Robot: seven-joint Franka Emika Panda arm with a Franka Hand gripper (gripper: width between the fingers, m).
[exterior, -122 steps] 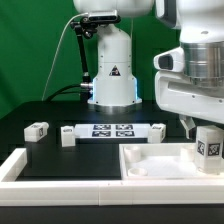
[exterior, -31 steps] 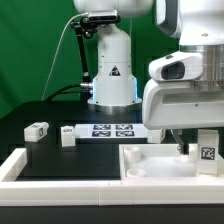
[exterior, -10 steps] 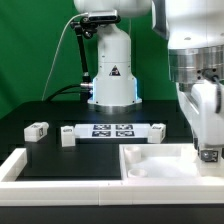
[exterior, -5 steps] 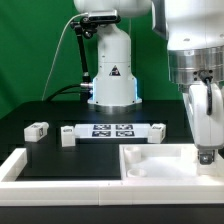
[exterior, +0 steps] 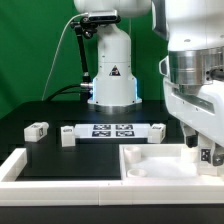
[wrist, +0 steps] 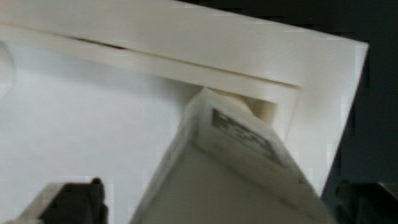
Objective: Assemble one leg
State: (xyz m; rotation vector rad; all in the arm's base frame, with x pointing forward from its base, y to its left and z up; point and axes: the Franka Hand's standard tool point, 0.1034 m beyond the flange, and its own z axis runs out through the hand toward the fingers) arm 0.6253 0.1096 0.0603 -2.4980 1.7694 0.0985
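The leg (exterior: 207,156), a small white post with a marker tag, stands slightly tilted at the right corner of the large white square tray-like piece (exterior: 150,152). My gripper (exterior: 205,150) is down around it. In the wrist view the leg (wrist: 235,160) lies between my dark fingertips (wrist: 75,200). Light tray surface shows between one fingertip and the leg, so the jaws stand open around it. The tray's raised corner rim (wrist: 267,85) is just beyond the leg.
Loose legs lie at the exterior view's left (exterior: 36,130) and beside it (exterior: 68,136), with another (exterior: 158,130) right of the marker board (exterior: 112,130). A white raised border (exterior: 20,165) runs along the front left. The robot base (exterior: 112,70) stands behind.
My hand has turned about its vertical axis over the last half second, and the leg's tag now shows beneath it. The leg stays at the tray's right corner.
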